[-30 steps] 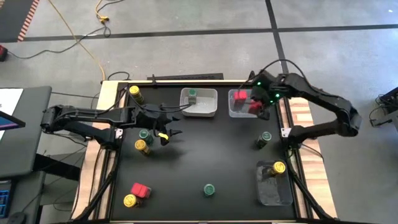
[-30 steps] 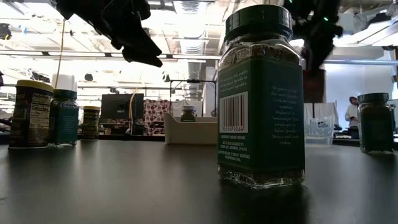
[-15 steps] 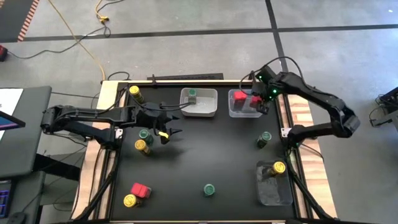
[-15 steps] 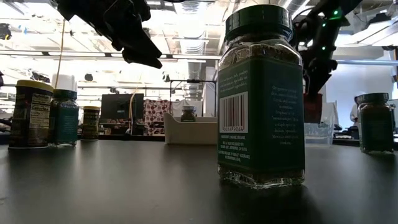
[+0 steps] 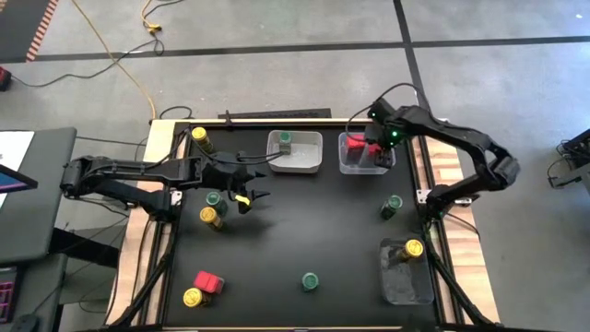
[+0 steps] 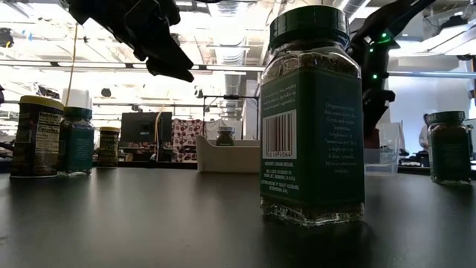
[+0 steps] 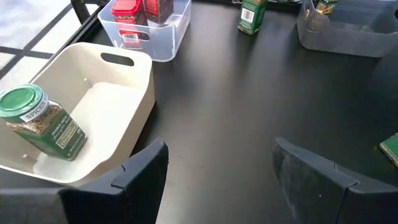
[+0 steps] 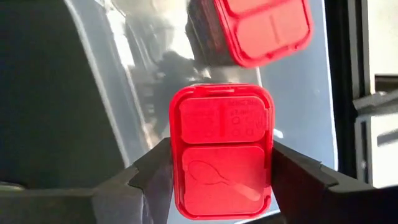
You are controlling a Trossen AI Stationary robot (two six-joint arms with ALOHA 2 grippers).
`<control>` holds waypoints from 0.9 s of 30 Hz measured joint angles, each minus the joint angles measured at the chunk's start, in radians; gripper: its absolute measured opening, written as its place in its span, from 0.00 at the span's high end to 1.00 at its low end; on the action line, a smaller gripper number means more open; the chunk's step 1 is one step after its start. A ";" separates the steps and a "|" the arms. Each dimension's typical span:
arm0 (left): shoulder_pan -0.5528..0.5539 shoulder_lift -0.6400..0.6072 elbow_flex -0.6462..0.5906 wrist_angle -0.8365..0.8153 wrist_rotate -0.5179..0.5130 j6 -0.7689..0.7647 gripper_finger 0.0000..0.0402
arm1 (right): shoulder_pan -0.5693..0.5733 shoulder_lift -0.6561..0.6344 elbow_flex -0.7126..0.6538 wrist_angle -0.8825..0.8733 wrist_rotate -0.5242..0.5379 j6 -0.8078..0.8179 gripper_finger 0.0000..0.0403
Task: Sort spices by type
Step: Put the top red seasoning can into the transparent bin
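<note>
My right gripper (image 5: 371, 150) stands over the clear bin (image 5: 348, 167) at the table's far right, shut on a red spice box (image 8: 221, 149). A second red box (image 8: 255, 25) lies in that bin. My left gripper (image 5: 247, 196) hovers open above the table's left half, beside a green-lidded jar (image 5: 214, 198) and a yellow-lidded jar (image 5: 210, 217) standing on the table. One green-lidded jar (image 7: 37, 121) stands in the white bin (image 7: 134, 93). A yellow-lidded jar (image 5: 412, 248) sits in the near-right clear bin (image 5: 406, 286). My right gripper pinches the red spice box between its two fingers, one finger (image 8: 152, 177) on each long side just below the red lid (image 8: 186, 155). The fingers come from above, pointing down. The box is upright inside the clear bin; whether its base rests on the bin floor is hidden.
On the table stand a green-lidded jar (image 5: 394, 205) near the right edge, another (image 5: 310, 280) near the front edge, a red box (image 5: 208, 280) with a yellow-lidded jar (image 5: 193, 297) at the near left, and a yellow-lidded jar (image 5: 200, 136) at the far left. The table's middle is bare.
My right gripper has carried the red box toward the table's far edge, over the clear bin, and has moved down into it.
</note>
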 joint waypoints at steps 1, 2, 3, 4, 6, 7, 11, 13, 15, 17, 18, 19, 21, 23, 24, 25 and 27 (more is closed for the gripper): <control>0.000 0.000 0.000 0.000 0.000 0.000 0.32 | -0.006 0.006 0.000 0.000 0.015 -0.006 0.39; 0.000 0.000 0.000 0.000 0.000 0.000 0.32 | -0.011 0.009 0.000 0.001 0.020 -0.008 0.39; 0.000 0.000 0.000 0.000 0.000 0.000 0.32 | -0.017 0.010 0.000 0.006 0.021 -0.012 0.39; 0.000 0.000 0.000 0.000 0.000 0.000 0.32 | -0.022 0.011 0.000 0.014 0.021 -0.019 0.39; 0.000 0.000 0.000 -0.001 0.000 0.000 0.32 | -0.033 0.014 0.000 0.032 0.022 -0.035 0.39; 0.001 0.000 0.000 -0.001 0.000 0.000 0.32 | -0.038 0.014 0.000 0.040 0.022 -0.045 0.39; 0.003 0.000 0.000 -0.001 0.000 0.008 0.32 | -0.041 0.014 0.000 0.046 0.021 -0.076 0.39; 0.003 0.000 0.000 -0.001 0.000 0.008 0.32 | -0.046 0.014 0.000 0.047 0.009 -0.100 0.39; 0.003 0.000 0.000 -0.001 0.000 0.008 0.32 | -0.051 0.014 0.000 0.049 -0.015 -0.110 0.39; 0.003 0.000 0.000 -0.001 0.000 0.008 0.32 | -0.057 0.014 0.000 0.051 -0.023 -0.124 0.39; 0.003 0.000 0.000 -0.001 0.000 0.008 0.32 | -0.060 0.014 0.000 0.052 -0.023 -0.130 0.39; 0.003 0.000 0.000 -0.001 0.000 0.008 0.32 | -0.064 0.014 0.000 0.052 -0.024 -0.133 0.39; 0.003 0.000 0.000 -0.001 0.000 0.008 0.32 | -0.070 0.020 0.000 0.051 -0.027 -0.137 0.39; 0.003 0.000 0.000 -0.001 0.000 0.008 0.32 | -0.075 0.033 0.000 0.051 -0.030 -0.143 0.39; 0.003 0.000 0.000 -0.001 0.000 0.008 0.32 | -0.077 0.041 0.000 0.049 -0.032 -0.154 0.39; 0.003 0.000 0.000 -0.001 0.000 0.008 0.32 | -0.079 0.048 0.000 0.047 -0.033 -0.161 0.39; 0.003 0.000 0.000 -0.001 0.000 0.008 0.32 | -0.083 0.064 0.000 0.049 -0.038 -0.161 0.39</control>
